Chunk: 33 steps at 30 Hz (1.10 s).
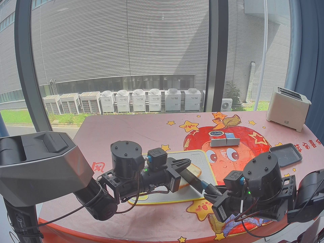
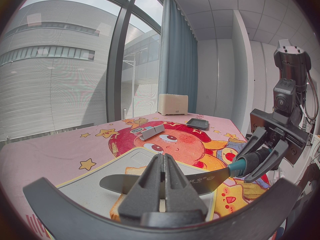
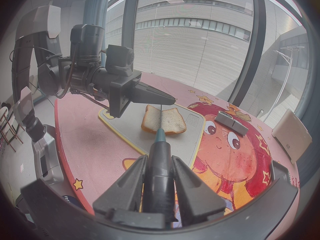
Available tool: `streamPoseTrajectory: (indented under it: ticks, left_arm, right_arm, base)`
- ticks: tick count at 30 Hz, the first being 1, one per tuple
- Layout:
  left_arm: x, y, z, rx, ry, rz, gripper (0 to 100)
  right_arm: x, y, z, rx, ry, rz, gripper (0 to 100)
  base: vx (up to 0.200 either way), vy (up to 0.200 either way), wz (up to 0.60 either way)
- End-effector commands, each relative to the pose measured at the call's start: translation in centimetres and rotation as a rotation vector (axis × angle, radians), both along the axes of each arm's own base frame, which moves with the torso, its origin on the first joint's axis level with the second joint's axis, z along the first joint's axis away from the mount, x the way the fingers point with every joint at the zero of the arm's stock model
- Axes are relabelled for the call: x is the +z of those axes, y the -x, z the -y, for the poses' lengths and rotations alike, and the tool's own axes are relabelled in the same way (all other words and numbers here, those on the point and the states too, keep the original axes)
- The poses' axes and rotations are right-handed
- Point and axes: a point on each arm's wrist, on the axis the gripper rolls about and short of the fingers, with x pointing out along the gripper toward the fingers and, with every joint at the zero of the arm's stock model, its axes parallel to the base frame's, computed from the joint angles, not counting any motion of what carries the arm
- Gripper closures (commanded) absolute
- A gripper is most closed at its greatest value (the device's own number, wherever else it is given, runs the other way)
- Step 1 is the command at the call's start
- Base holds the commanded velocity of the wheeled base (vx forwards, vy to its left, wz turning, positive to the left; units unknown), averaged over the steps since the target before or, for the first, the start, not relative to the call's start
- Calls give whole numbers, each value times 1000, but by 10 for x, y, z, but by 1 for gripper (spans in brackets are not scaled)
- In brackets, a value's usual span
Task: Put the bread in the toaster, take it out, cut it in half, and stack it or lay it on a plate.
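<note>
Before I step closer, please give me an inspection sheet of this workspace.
Surface: table with pink cartoon cloth.
Job's things: bread on the cutting board; knife blade over its middle; toaster at far right corner; dark tray in front of it.
Clutter: small grey block mid-table.
Left end effector: shut, tips above the bread.
Right end effector: shut on knife handle.
Cables: black loops at both wrists.
Surroundings: window behind, blue curtain at right.

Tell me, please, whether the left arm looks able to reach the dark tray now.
Probably not: the dark tray lies far to the right, and the right claw holding the knife crosses between it and the left claw.
</note>
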Motion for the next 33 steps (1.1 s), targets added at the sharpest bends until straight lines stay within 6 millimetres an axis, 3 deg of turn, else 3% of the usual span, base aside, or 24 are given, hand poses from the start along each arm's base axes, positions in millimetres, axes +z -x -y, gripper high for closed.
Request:
streamPoseTrajectory:
  ticks: [1,15,33]
  left_arm:
    - [-9,0,0,-1,-21,-25,100]
    - [-1,-2,3,-2,0,-3,100]
    - [-4,-3,3,0,-4,-7,100]
  right_arm:
    - [-1,0,0,-2,2,-1,100]
    - [-8,2,2,1,31,-24,100]
    - [-2,-2,1,-11,7,-4,100]
  base:
    - [0,0,0]
    - [0,0,0]
    - [0,0,0]
